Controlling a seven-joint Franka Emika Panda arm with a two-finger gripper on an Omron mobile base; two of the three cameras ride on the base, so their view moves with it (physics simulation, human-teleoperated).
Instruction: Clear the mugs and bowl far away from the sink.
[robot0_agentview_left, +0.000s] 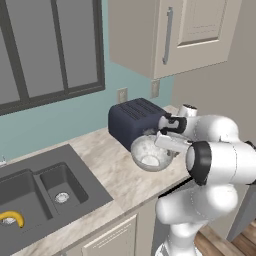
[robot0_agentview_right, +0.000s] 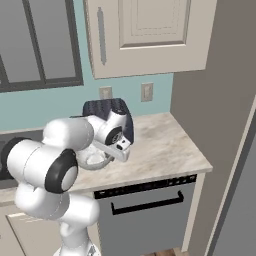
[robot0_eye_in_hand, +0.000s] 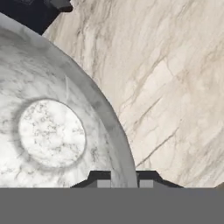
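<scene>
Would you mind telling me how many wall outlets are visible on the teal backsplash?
2: both outlet plates sit above the dark blue toaster, a left one and a right one. Others may be hidden.

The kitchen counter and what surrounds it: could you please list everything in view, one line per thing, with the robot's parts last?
Bowl: one, whitish-grey, speckled inside, on the counter in front of the toaster.
Toaster: one, dark blue, against the wall.
Sink: one, dark grey, double basin, left end of the counter.
Banana: one, yellow, in the large left basin.
Counter: one, beige marble.
Wall cabinet: one, beige, above the toaster.
Dishwasher: one, grey, under the counter.
Gripper: one, dark fingers either side of the bowl's rim, closed on it.
</scene>
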